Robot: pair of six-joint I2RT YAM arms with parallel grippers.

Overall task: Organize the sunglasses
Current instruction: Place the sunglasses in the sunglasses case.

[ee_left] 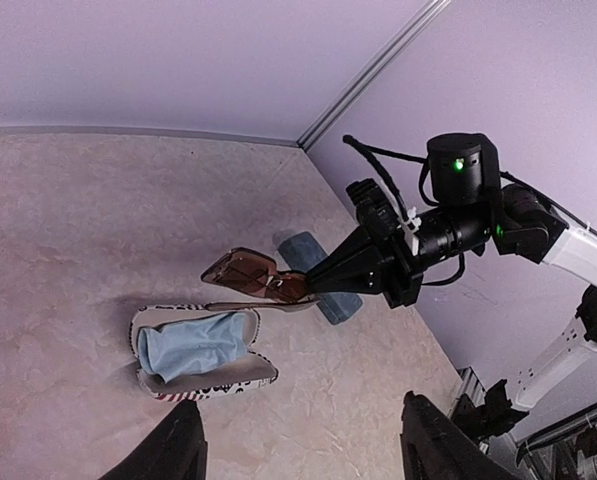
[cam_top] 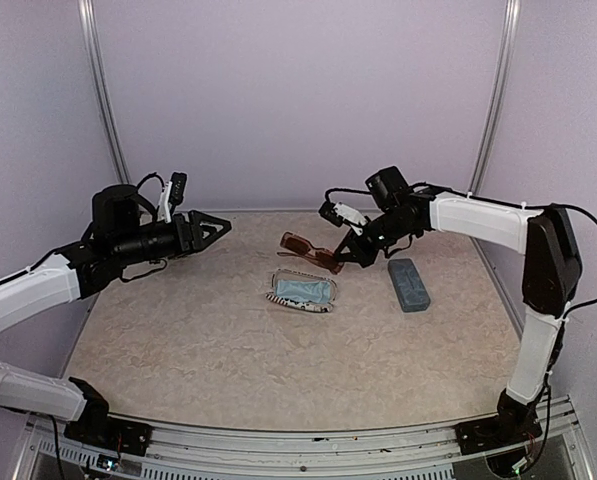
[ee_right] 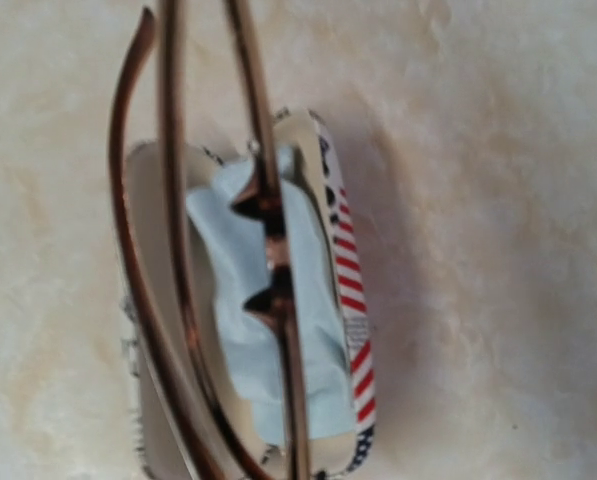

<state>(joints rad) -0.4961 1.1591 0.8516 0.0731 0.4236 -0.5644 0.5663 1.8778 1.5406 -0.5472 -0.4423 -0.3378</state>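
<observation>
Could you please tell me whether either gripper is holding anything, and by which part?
The right gripper holds the sunglasses by one end of the frame, near the hinge. The left gripper is open and empty.

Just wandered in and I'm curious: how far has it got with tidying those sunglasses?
Done: the striped case lies open, a blue cloth inside. In hand: the right gripper holds the brown sunglasses in the air close to it; the left gripper hangs open, empty. Left: probably getting the glasses into the case.

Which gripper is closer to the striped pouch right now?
Right. The right gripper holds the brown sunglasses over the striped pouch; the left gripper hovers open, farther left.
</observation>
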